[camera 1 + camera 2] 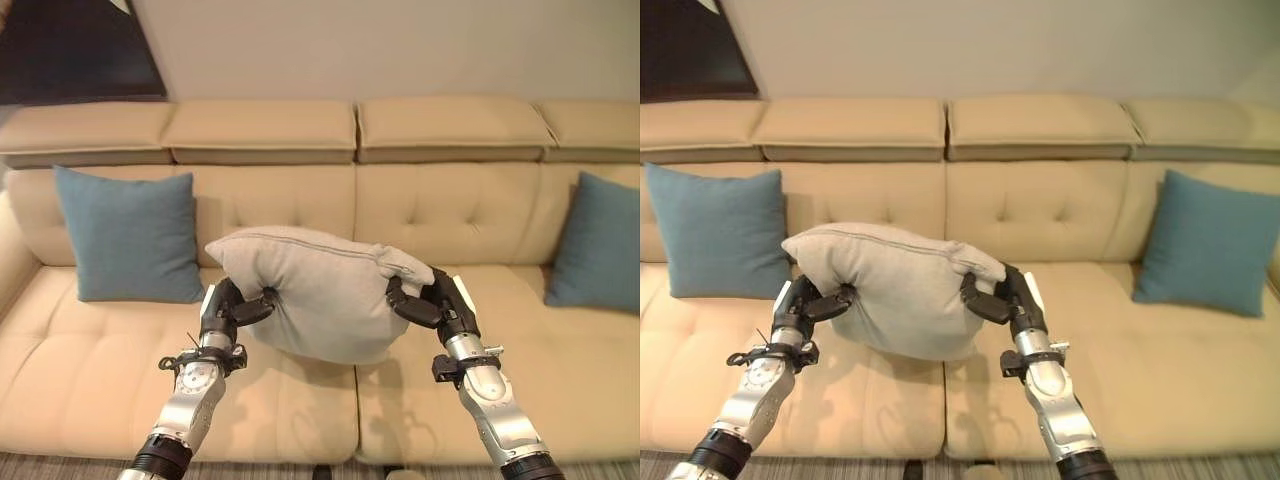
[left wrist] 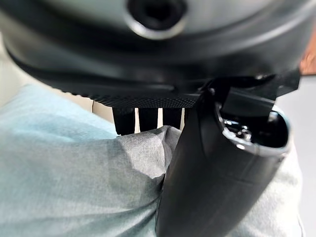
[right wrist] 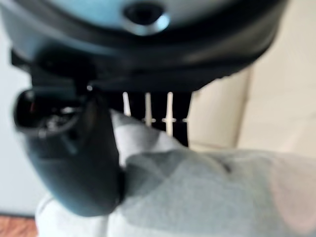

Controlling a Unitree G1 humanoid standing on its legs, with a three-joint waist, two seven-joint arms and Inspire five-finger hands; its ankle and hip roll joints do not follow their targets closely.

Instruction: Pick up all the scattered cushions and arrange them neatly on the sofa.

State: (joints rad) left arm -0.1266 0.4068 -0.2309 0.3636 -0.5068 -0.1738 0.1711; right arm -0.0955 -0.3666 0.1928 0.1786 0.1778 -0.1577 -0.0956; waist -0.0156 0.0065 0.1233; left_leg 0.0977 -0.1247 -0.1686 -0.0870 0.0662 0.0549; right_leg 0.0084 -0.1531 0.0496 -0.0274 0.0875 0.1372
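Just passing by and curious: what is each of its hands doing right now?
Left hand: closed, pinching one end of the grey cushion.
Right hand: closed, pinching the cushion's other end, above the sofa.

A grey cushion (image 1: 325, 290) (plump, pinched at both ends) hangs over the beige sofa (image 1: 90, 370), between two upright blue cushions (image 1: 128, 235).

Both arms fwd, left hand (image 1: 228, 312) & right hand (image 1: 437, 305) fingers curled, pinching inward.
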